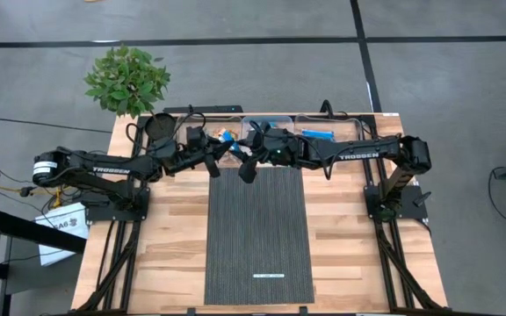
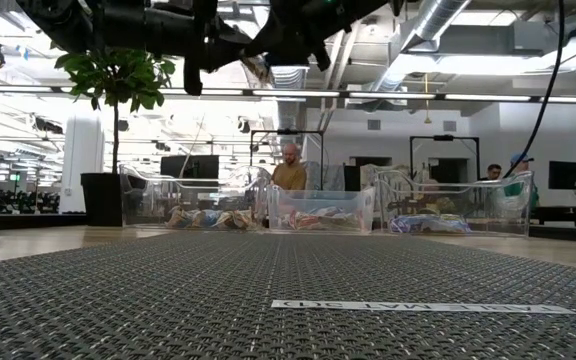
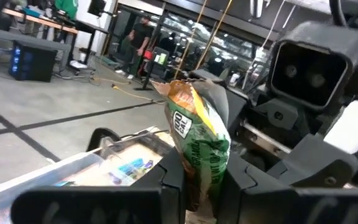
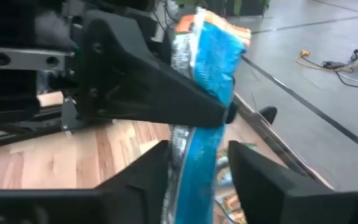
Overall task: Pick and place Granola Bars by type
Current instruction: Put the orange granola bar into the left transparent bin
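Your pale wooden table (image 1: 174, 228) carries one dark woven mat (image 1: 257, 237), with three clear plastic bins (image 2: 320, 211) lined along the table edge beyond the mat's far end. Above that far end, the left gripper (image 3: 197, 177) is clamped on one green-and-tan wrapped granola bar (image 3: 197, 146). The right gripper (image 4: 197, 165) is opening around the glossy blue side of the same bar (image 4: 202, 81); the bar is held in the air.

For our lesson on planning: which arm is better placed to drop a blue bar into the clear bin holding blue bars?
Right, probably: the right gripper is opening, and that bin sits on its side. The left gripper holds a green-tan bar.
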`<control>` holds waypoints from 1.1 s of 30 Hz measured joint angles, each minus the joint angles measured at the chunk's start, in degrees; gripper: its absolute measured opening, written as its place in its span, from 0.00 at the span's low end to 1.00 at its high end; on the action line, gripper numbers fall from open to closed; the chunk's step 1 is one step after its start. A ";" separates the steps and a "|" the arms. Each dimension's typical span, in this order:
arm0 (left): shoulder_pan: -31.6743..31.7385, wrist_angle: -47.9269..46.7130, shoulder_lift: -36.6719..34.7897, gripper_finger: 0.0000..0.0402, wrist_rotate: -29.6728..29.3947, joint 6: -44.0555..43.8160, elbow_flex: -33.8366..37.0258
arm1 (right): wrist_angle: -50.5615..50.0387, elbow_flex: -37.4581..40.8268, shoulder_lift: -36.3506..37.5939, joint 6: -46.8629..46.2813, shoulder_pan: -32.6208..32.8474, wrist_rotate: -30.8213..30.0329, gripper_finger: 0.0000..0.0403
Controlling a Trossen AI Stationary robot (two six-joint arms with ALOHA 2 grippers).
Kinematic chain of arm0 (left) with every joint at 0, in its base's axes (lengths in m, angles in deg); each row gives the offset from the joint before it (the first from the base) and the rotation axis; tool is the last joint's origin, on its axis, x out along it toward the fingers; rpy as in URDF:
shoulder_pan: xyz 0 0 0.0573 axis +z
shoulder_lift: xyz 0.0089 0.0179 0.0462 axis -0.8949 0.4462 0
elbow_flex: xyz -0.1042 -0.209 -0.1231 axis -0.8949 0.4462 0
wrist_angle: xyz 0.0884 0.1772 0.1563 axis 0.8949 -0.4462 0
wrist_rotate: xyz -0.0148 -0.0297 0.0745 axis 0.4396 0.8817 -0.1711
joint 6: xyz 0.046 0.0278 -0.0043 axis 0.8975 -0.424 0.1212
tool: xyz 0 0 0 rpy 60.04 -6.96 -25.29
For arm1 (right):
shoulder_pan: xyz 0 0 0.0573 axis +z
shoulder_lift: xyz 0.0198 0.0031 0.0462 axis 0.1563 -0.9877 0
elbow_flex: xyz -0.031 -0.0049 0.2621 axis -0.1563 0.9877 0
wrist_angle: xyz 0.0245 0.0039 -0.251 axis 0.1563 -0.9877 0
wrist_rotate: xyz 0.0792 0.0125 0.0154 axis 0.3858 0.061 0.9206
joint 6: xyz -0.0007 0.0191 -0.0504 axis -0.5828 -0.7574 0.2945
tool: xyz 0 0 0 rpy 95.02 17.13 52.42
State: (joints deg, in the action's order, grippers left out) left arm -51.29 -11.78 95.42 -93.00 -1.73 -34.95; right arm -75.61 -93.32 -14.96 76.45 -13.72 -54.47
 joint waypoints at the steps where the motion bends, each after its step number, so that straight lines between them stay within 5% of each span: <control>1: 0.00 -0.44 0.00 0.10 -0.36 0.57 0.00 | -0.33 0.00 0.00 -0.05 -0.28 0.01 0.40; 10: 1.43 -8.11 0.00 0.10 -9.39 3.17 0.00 | -10.50 0.00 0.00 0.78 -2.42 -0.08 0.61; 33: 16.41 -57.52 0.00 0.08 -9.71 1.19 -19.90 | -32.22 0.00 0.00 -3.05 0.30 -0.22 0.62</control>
State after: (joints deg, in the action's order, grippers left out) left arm -34.88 -69.29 95.42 -102.71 -0.54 -54.84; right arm -107.84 -93.32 -14.96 73.40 -13.42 -54.70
